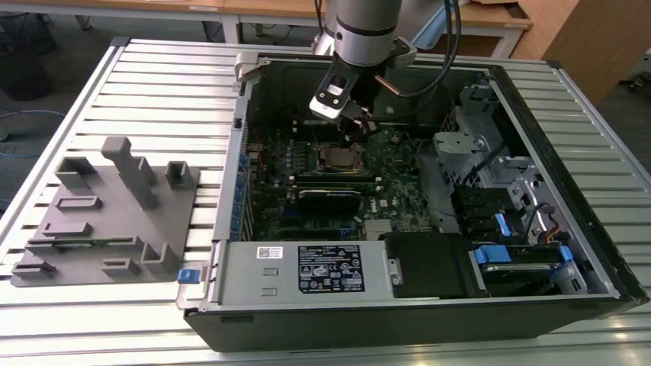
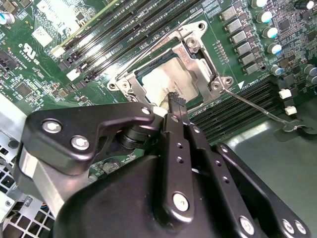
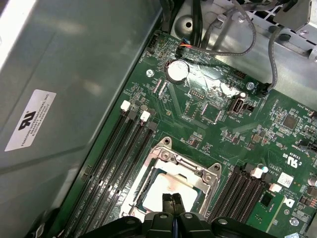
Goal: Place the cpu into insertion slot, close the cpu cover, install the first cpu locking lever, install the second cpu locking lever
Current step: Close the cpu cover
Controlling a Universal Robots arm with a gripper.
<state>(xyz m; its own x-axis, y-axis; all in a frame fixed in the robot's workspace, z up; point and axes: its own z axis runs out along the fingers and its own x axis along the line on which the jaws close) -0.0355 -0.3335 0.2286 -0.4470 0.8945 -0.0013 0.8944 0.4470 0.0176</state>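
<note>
Holding pincer (image 3: pixel 173 198) closed and empty, tips just over cpu (image 3: pixel 159 191) seated in insertion slot (image 1: pixel 339 157) directly beneath; noting cpu cover (image 3: pixel 189 166) lying flat around it and wire lever (image 2: pixel 257 106) sticking out past the cover.

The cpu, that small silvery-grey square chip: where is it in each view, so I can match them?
Exterior view: the silvery-grey square cpu sits on the green motherboard, just beneath the black tool.
First wrist view: cpu at the tool's tip.
Second wrist view: cpu likewise at the tool's tip.
Shared landmark: the tool's tip.
</note>
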